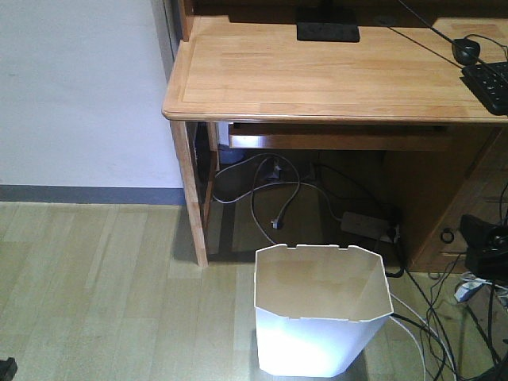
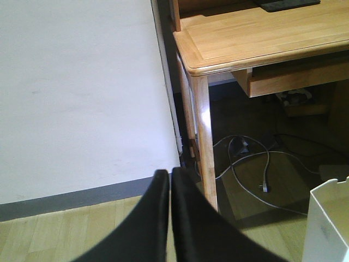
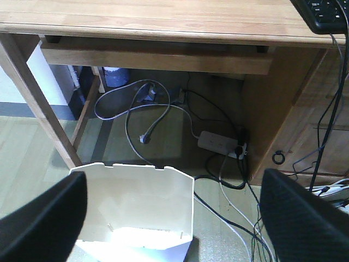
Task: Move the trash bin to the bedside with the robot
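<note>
The white trash bin (image 1: 321, 317) stands upright on the wooden floor in front of the desk, its cream inside showing. In the right wrist view the trash bin (image 3: 136, 202) lies below and between the wide-open fingers of my right gripper (image 3: 174, 188), nearer the left finger (image 3: 43, 218), and I cannot tell whether that finger touches it. My left gripper (image 2: 170, 183) is shut with nothing in it, over the floor left of the desk leg (image 2: 204, 136). One corner of the trash bin (image 2: 327, 224) shows at the lower right of that view. The bedside is out of view.
A wooden desk (image 1: 317, 79) stands right behind the bin, with a keyboard (image 1: 488, 83) on it. Loose cables (image 3: 136, 117) and a power strip (image 3: 218, 143) lie under it. More cords (image 1: 432, 333) run along the floor right of the bin. A white wall (image 1: 79, 87) is at left.
</note>
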Robot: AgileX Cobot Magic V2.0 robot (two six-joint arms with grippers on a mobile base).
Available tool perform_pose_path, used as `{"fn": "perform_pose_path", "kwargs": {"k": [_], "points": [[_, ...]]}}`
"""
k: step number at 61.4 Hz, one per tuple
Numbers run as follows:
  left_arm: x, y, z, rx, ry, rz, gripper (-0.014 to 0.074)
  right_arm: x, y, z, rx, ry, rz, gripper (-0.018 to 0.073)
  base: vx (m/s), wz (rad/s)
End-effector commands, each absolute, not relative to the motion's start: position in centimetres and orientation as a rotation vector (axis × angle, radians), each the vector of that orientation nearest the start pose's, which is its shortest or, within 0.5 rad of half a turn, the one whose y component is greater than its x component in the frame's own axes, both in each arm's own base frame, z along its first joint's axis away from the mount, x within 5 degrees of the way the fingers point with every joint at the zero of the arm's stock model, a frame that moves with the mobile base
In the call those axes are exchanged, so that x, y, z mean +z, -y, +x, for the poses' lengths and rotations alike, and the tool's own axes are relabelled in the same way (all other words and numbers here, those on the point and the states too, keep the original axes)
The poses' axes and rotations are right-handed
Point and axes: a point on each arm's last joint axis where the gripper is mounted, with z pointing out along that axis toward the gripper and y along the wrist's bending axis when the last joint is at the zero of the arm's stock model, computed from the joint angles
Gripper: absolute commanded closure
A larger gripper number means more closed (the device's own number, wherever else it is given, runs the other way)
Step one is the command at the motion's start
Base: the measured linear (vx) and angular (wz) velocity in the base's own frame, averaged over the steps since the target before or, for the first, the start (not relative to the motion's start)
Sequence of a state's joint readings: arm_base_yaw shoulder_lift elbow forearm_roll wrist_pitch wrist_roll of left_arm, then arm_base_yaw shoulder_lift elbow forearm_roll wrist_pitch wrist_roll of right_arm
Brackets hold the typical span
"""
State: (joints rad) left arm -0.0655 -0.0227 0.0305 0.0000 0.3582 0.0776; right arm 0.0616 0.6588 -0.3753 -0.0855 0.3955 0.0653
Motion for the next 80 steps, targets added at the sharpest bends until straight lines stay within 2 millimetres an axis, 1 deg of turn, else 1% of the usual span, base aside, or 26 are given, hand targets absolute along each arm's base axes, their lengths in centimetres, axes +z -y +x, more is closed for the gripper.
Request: {"fn": "perform_pose_path", "kwargs": {"k": [1,8,15,23,33,39,44,48,54,62,65,69,76,80], "points": [[17.3,0.3,5.4,0.008,-1.781,0.121,0.0603,26.5,-0.6,13.2,0.02,-2.057,-0.036,-0.0079,0.0,0.0],[17.3,0.3,5.4,0.008,-1.781,0.121,0.0603,27.1,-0.7,13.5,0.039,-2.044,-0.021,-0.0062,0.0,0.0],[17.3,0.3,5.4,0.008,-1.781,0.121,0.0603,28.1,-0.7,14.9,0.026,-2.084,-0.035,-0.0036,0.0,0.0],[17.3,0.3,5.4,0.008,-1.781,0.121,0.0603,28.2,-0.9,17.6,0.021,-2.193,-0.036,-0.0022,0.0,0.0],[17.3,0.3,5.4,0.008,-1.781,0.121,0.0603,26.7,-1.1,21.3,0.013,-2.35,-0.04,-0.0022,0.0,0.0],[17.3,0.3,5.4,0.008,-1.781,0.121,0.0603,25.3,-1.0,23.4,0.003,-2.432,-0.04,-0.0022,0.0,0.0],[17.3,0.3,5.4,0.008,-1.781,0.121,0.0603,24.0,-0.5,24.9,-0.013,-2.509,-0.052,-0.0022,0.0,0.0],[17.3,0.3,5.4,0.008,-1.781,0.121,0.0603,22.4,0.5,25.9,-0.008,-2.586,-0.025,-0.002,0.0,0.0],[17.3,0.3,5.4,0.008,-1.781,0.121,0.0603,20.2,1.9,27.0,0.059,-2.665,0.032,-0.0019,0.0,0.0],[17.3,0.3,5.4,0.008,-1.781,0.121,0.0603,17.3,3.3,28.2,0.174,-2.693,0.035,-0.0019,0.0,0.0],[17.3,0.3,5.4,0.008,-1.781,0.121,0.0603,16.4,3.6,28.6,0.191,-2.693,-0.004,-0.0019,0.0,0.0],[17.3,0.3,5.4,0.008,-1.781,0.121,0.0603,14.9,4.1,29.2,0.21,-2.692,0.018,-0.0019,0.0,0.0],[17.3,0.3,5.4,0.008,-1.781,0.121,0.0603,12.2,4.9,30.2,0.169,-2.683,0.075,-0.0019,0.0,0.0],[17.3,0.3,5.4,0.008,-1.781,0.121,0.0603,10.5,5.2,30.5,0.122,-2.694,0.052,-0.0019,0.0,0.0]]}}
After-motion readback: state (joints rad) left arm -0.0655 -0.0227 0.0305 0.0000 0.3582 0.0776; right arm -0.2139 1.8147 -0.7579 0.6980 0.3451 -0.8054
